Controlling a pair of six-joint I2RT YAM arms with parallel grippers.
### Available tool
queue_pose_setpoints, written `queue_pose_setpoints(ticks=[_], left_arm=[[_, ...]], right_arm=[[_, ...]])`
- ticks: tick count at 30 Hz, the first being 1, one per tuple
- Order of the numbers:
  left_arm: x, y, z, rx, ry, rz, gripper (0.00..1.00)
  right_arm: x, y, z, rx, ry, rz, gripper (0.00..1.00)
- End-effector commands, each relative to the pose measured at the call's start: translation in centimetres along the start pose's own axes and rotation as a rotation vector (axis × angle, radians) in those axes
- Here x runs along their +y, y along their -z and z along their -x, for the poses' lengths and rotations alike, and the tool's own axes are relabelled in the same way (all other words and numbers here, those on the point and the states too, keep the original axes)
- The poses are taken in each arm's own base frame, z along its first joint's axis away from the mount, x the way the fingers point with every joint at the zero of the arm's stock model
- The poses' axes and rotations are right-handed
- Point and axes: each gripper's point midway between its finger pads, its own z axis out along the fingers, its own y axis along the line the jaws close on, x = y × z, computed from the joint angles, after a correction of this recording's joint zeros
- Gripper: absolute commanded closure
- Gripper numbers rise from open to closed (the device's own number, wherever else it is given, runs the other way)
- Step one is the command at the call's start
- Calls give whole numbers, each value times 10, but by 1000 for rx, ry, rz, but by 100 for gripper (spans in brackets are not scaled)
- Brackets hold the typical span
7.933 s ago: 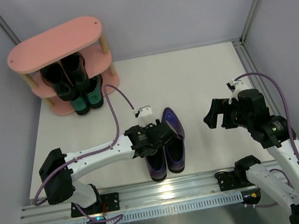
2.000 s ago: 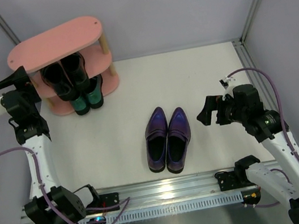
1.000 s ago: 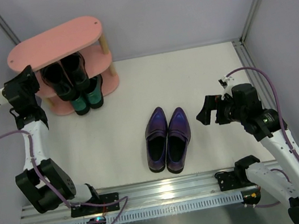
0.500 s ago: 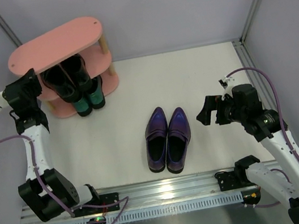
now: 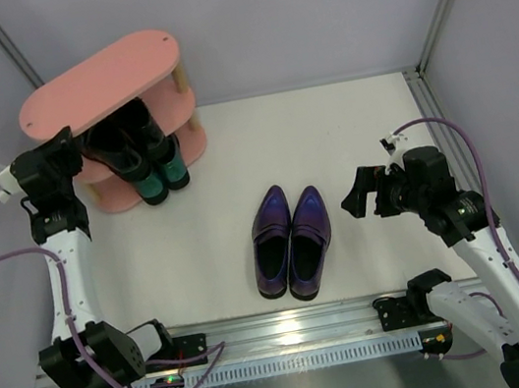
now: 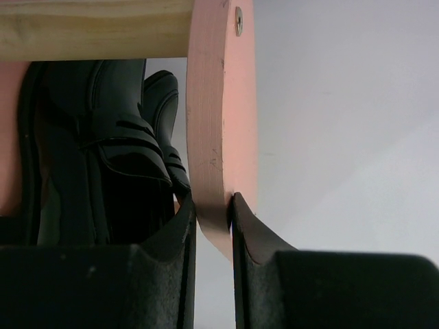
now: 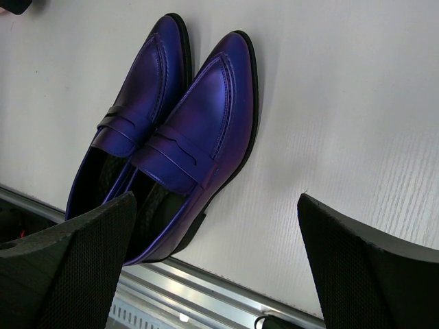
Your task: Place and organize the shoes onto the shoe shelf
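Across the white table [image 5: 329, 132], the pink shoe shelf [image 5: 101, 81] has swung a little since half a second ago: its near end has slid to the right, and the shoes on it have gone with it. It stands in the far left corner, its top board bare. In the left wrist view one of its boards [image 6: 219, 103] shows edge-on at the right end of a pale wooden post [image 6: 89, 27]; which tier that board is cannot be told.

The left arm reaches up along the left wall to the shelf's left end. The right arm is bent above the right half of the table.

The purple pair [image 5: 292, 240] lies side by side on the table, near the front rail, toes pointing away from the bases, well apart from the shelf. The right wrist view shows both of these shoes [image 7: 171, 137] touching along their inner sides. The black pair [image 5: 116, 138] sits inside the shelf, above the teal pair [image 5: 157, 176], whose heels stick out at the front.

The left gripper [image 5: 69, 156] is clamped on the pink board's edge, a finger pressed on each face [image 6: 212, 205]. The right gripper [image 5: 360, 199] hangs just right of the purple pair, jaws spread wide, holding nothing [image 7: 214, 199].
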Motion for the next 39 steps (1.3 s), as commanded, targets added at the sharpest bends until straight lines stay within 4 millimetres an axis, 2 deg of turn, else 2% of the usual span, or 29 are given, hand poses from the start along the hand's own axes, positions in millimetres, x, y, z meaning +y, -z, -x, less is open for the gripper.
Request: queue_pose_setpoints(ticks=[1, 2, 3, 4, 6, 9, 12, 15, 17, 18, 21, 22, 23, 24, 26, 27, 28, 29, 30, 31, 32, 33, 35, 36, 38, 39], left_arm=[[-67, 46, -8, 34, -94, -201, 99], [-66, 50, -8, 37, -106, -197, 98], [-62, 51, -9, 45, -112, -175, 92], [-56, 53, -11, 54, -117, -146, 81], [-54, 58, -11, 55, -137, -142, 72], [-51, 62, -9, 44, -148, -133, 45], [-54, 67, -10, 52, -164, -130, 32], [-63, 74, -13, 78, -183, -138, 27], [-70, 85, -26, 137, -225, -158, 22], [-73, 94, -35, 177, -251, -161, 22], [-68, 128, -91, 392, -393, -226, 22], [-64, 144, -114, 485, -431, -261, 23], [-58, 171, -150, 609, -509, -325, 23], [-48, 185, -168, 685, -549, -337, 24], [-4, 203, -199, 817, -677, -304, 24], [12, 233, -227, 946, -723, -321, 24], [39, 244, -239, 1019, -782, -280, 24], [57, 251, -250, 1046, -863, -259, 25], [82, 277, -274, 1146, -940, -251, 25], [103, 291, -284, 1193, -1014, -221, 25], [118, 296, -290, 1192, -1080, -197, 25], [143, 306, -304, 1212, -1183, -166, 25], [161, 314, -315, 1230, -1238, -143, 25], [178, 313, -323, 1225, -1292, -109, 26], [187, 326, -332, 1245, -1365, -116, 26], [192, 322, -334, 1210, -1413, -100, 27]], right_arm=[[6, 2, 8, -41, 24, 29, 0], [6, 2, 8, -42, 25, 31, 0], [6, 1, 7, -40, 23, 30, 0], [6, 1, 7, -40, 23, 30, 0], [6, 1, 8, -42, 23, 30, 0], [5, 1, 7, -37, 22, 29, 0], [5, 1, 6, -37, 21, 26, 0], [4, 2, 7, -40, 24, 23, 0], [4, 2, 6, -39, 22, 21, 0], [4, 1, 6, -38, 21, 22, 0], [3, 1, 7, -39, 18, 15, 0], [2, 1, 7, -42, 20, 9, 0], [1, 1, 7, -41, 13, 1, 0], [-2, 3, 9, -49, 9, -17, 0], [-10, 6, 15, -78, -2, -71, 2], [-12, 8, 16, -85, -22, -91, 2], [-18, 10, 19, -104, -32, -127, 3], [-18, 12, 21, -117, -42, -134, 3], [-18, 14, 23, -126, -51, -138, 3], [-19, 16, 24, -134, -70, -147, 3], [-21, 17, 26, -147, -79, -160, 3], [-21, 21, 28, -159, -85, -166, 3], [-19, 24, 28, -164, -96, -164, 3], [-25, 28, 30, -180, -97, -196, 3], [-26, 31, 31, -185, -96, -207, 2], [-27, 35, 30, -187, -95, -217, 3]])
